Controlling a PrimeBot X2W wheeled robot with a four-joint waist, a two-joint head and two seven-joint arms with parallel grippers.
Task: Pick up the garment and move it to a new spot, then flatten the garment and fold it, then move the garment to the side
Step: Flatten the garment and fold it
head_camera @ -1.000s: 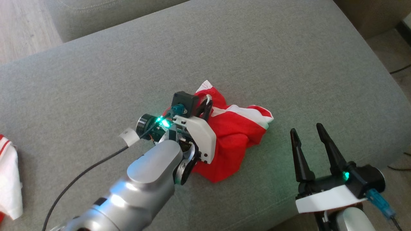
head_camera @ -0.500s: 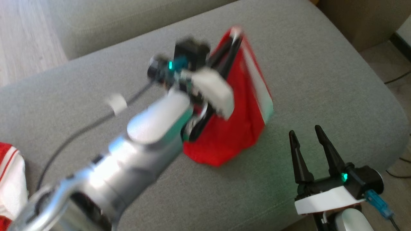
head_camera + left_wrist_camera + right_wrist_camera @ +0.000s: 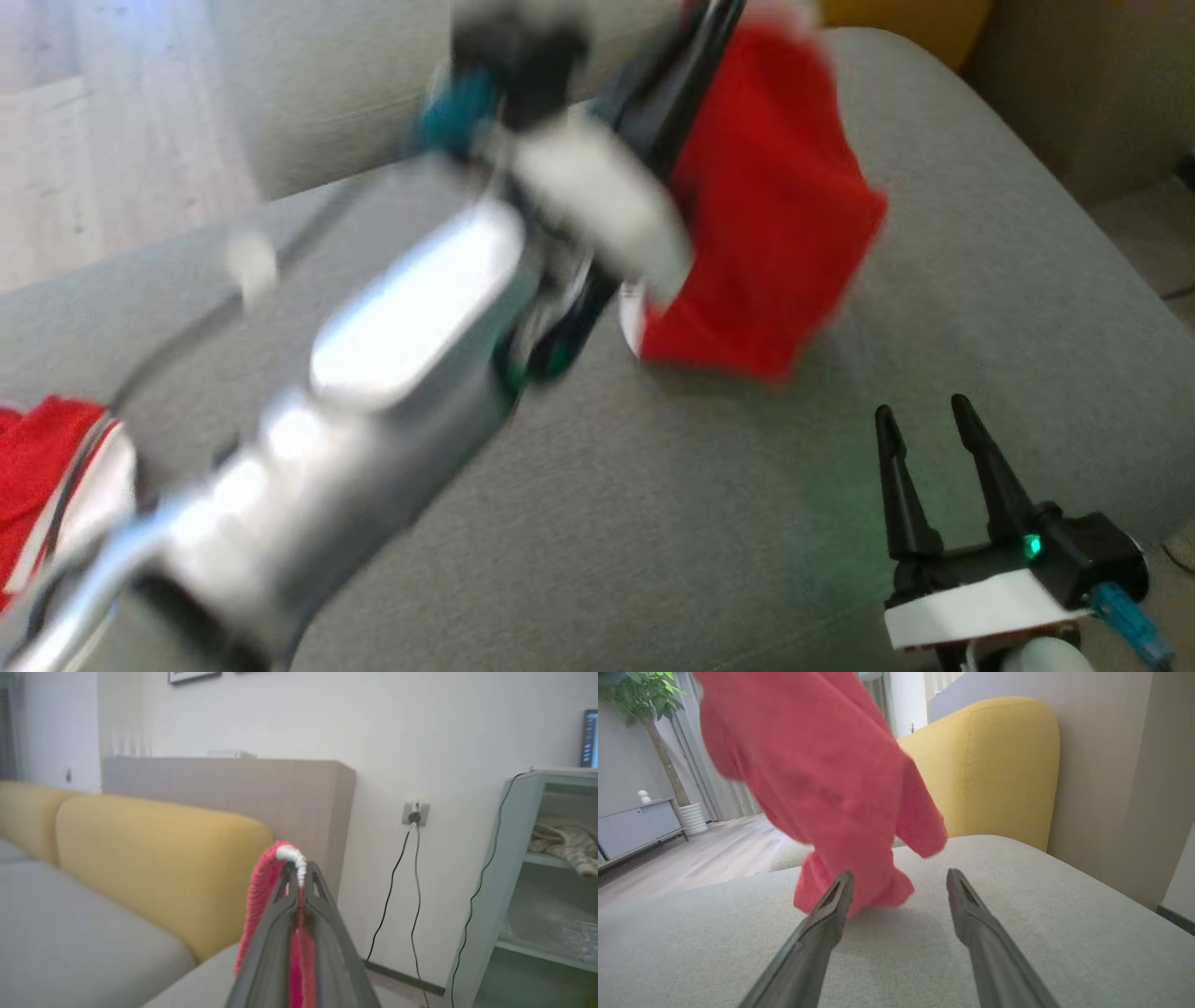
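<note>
The garment [image 3: 766,233] is red with white trim and hangs above the grey sofa cushion [image 3: 934,308], its lowest fold near the cushion. My left gripper [image 3: 719,14], blurred at the top of the head view, is shut on its upper edge. In the left wrist view the fingers [image 3: 322,905] pinch a red and white hem of the garment [image 3: 261,882]. My right gripper [image 3: 920,415] stands open at the lower right, apart from the cloth. In the right wrist view the garment [image 3: 822,779] dangles ahead of my open right gripper [image 3: 900,877].
Another red and white cloth [image 3: 56,476] lies at the left edge of the cushion. A yellow backrest [image 3: 994,765] rises behind the seat. A grey-green shelf unit [image 3: 528,882] and wall cables [image 3: 411,872] stand past the sofa's end.
My left arm has lifted the garment off the cushion and carried it up and away from me. The head camera has shifted. The right gripper has stayed open in place.
</note>
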